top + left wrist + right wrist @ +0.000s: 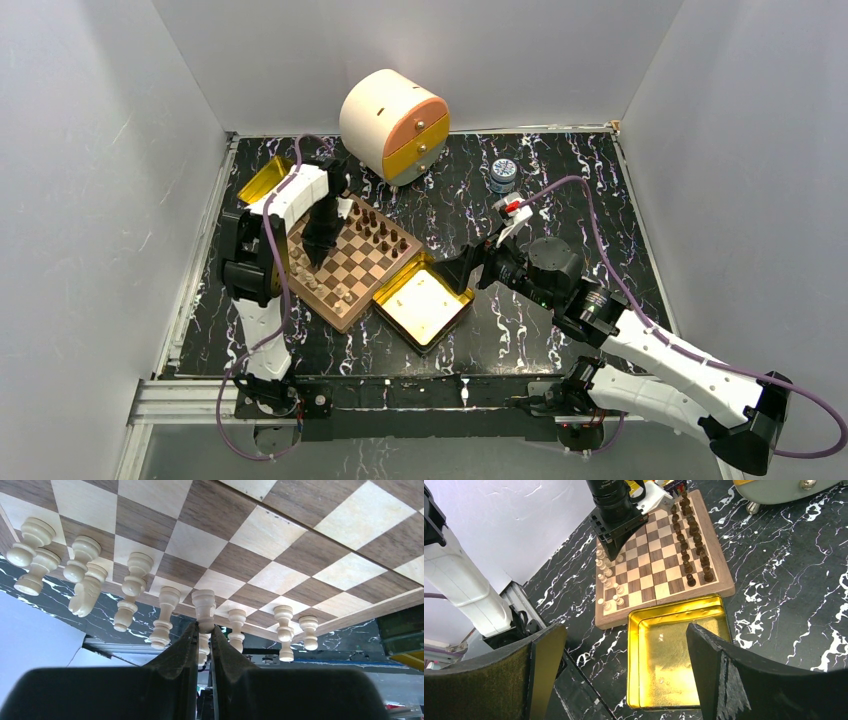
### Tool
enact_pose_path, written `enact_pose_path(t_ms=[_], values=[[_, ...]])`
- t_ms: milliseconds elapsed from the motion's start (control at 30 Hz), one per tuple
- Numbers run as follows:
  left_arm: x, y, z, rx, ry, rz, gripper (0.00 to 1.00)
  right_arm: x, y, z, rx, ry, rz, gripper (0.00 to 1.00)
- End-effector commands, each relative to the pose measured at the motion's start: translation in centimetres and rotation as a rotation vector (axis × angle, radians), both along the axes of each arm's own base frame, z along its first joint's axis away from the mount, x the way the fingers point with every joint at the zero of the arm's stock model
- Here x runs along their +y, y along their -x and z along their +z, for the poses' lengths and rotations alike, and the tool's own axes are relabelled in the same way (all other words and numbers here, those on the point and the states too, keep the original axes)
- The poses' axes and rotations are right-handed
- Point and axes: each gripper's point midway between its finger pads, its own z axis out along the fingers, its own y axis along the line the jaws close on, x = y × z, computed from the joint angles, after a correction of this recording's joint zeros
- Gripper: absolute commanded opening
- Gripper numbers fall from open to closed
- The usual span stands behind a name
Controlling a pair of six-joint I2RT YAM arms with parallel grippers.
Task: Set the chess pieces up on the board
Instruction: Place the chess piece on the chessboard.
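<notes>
Light tan piece [204,607] held upright on the board [280,545]: its long axis stands square to the checkered surface, base toward the squares and head toward the wrist. It sits in the band of squares near the board's left-hand rim. Whether the base actually rests on the wood cannot be told.

The left gripper [202,629] pinches this piece about its stem, with the fingers nearly pressed together. The other light tan pieces [136,572] stand upright on either side of it, in two rough rows along the same rim.

The dark brown pieces [687,557] stand in two rows along the opposite rim.

The board lies cornerwise on the black marbled table [560,200]. An open gold tin [674,607] is just beside the board's near-right edge. The right gripper [624,640] hangs above the tin with its jaws spread wide, holding nothing.
</notes>
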Motion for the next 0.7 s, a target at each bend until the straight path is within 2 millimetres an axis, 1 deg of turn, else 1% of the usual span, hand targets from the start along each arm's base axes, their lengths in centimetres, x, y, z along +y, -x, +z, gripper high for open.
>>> enact_pose_path(t_ms=[0, 433, 667], values=[[0.82, -0.26, 0.83, 0.001, -0.041, -0.009, 0.00, -0.05, -0.47, 2.07, -0.065, -0.035, -0.014, 0.99], [1.62, -0.34, 0.27, 0.016, -0.062, 0.005, 0.00, -0.08, -0.82, 2.10, -0.091, -0.025, -0.023, 0.99], [1.74, -0.45, -0.01, 0.023, -0.069, 0.005, 0.00, -0.08, -0.91, 2.14, -0.097, -0.025, -0.025, 0.99]])
